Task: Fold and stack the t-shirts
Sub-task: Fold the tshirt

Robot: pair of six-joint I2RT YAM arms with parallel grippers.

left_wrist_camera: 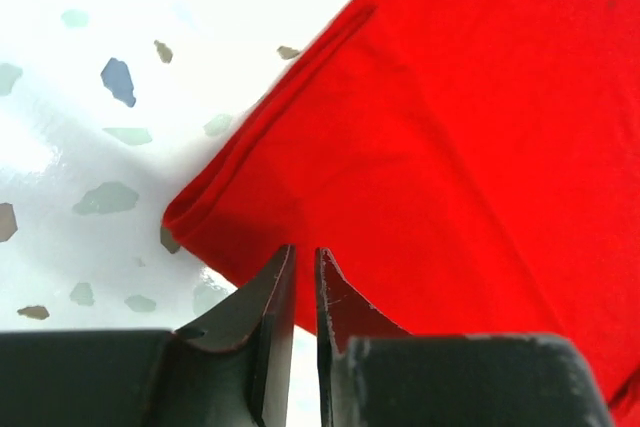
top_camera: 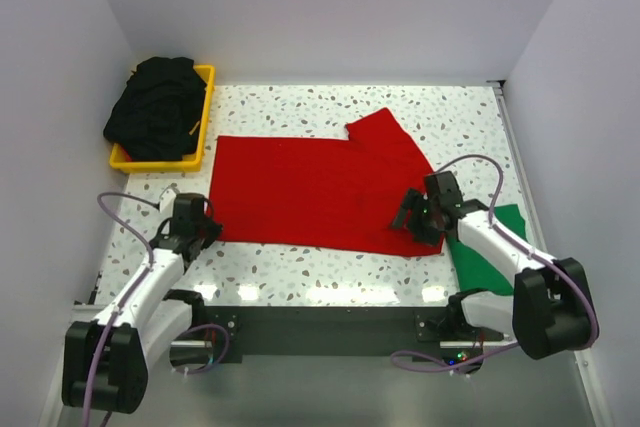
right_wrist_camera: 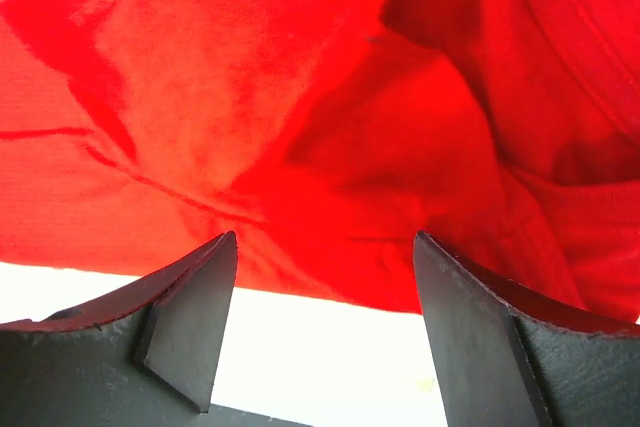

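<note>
The red t-shirt (top_camera: 310, 192) lies spread flat on the speckled tabletop (top_camera: 300, 272), one sleeve sticking out at its far side, so the fold appears to be only starting. The green t-shirt (top_camera: 490, 257) lies just off its near right corner and the black t-shirts (top_camera: 155, 107) sit heaped in a yellow bin (top_camera: 207, 97) off its far left corner. The left end effector (left_wrist_camera: 305, 252) is at the red t-shirt's near left corner with its fingers almost together and no cloth visibly pinched, while the right end effector (right_wrist_camera: 325, 237) hangs over the near right hem with fingers wide apart. Next, both likely need to clamp the red t-shirt's far edge and carry it across.
</note>
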